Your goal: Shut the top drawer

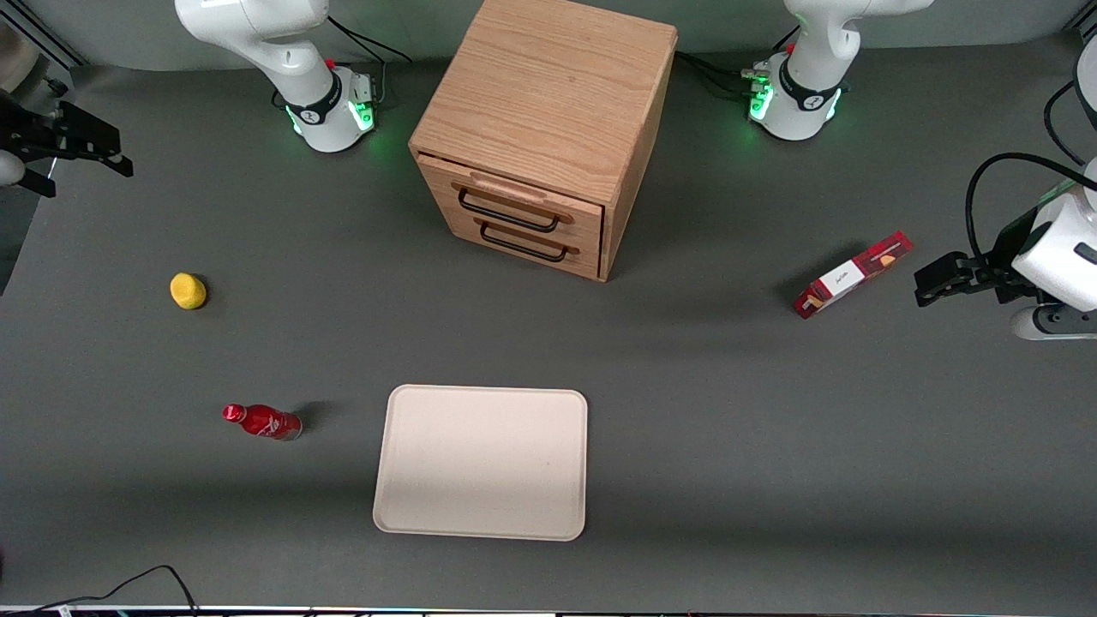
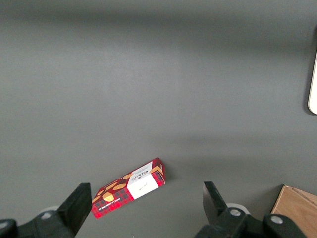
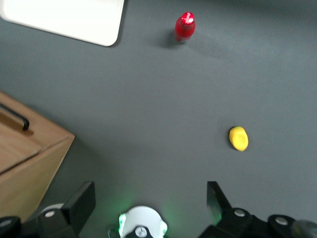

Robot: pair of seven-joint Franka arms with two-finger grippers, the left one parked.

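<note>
My pincer (image 3: 148,206) hung over the grey tabletop (image 3: 163,114) with its fingers (image 3: 79,203) spread wide apart, nothing between them. Below me stood a red bottle (image 3: 184,27), a yellow lemon (image 3: 238,138) well apart from it, a pale tray (image 3: 74,20), and the cabinet (image 3: 27,163) with a black handle (image 3: 15,117).

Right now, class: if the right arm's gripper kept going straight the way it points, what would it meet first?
Probably bare table. The gripper, jaws open, points down at grey surface between the cabinet and the lemon; depth is unclear.

Dark grey matte table (image 1: 771,446) under soft, even light.
</note>
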